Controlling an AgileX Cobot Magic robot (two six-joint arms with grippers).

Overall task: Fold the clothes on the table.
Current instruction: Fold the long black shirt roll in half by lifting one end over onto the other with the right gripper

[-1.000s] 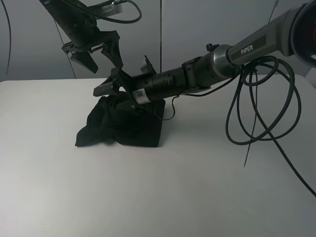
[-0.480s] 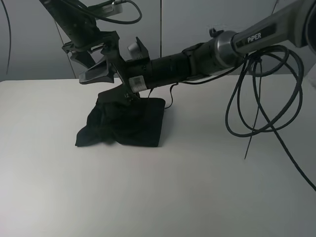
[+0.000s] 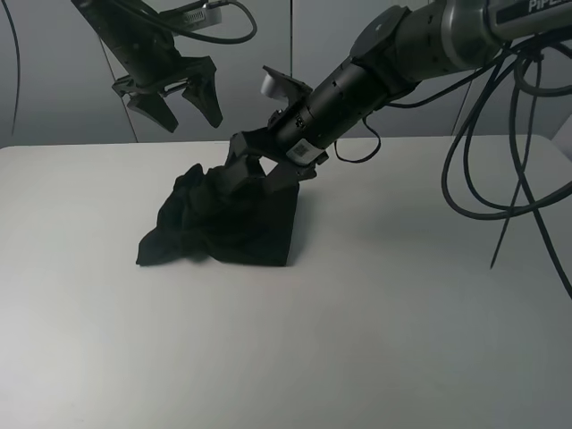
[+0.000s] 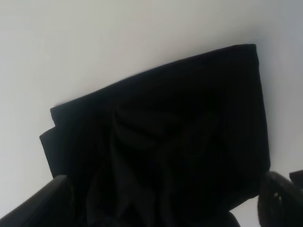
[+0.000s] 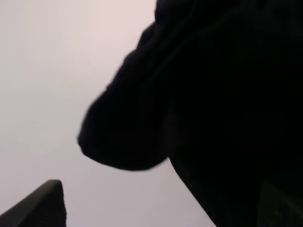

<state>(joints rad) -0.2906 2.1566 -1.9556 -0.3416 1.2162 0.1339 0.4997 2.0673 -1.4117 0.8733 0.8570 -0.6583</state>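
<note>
The black T-shirt lies in a rumpled heap on the white surface. The left fingers hang spread open above the shirt's far edge, clear of it. The right fingers, also spread wide, hover above the shirt's far right edge.

The right arm is a black tube that turns to grey metal with white lettering, with a small white sticker and a pale bracket near the wrist. Black cables loop beside it. The left arm is all black, and the left gripper has wedge-shaped fingers
</note>
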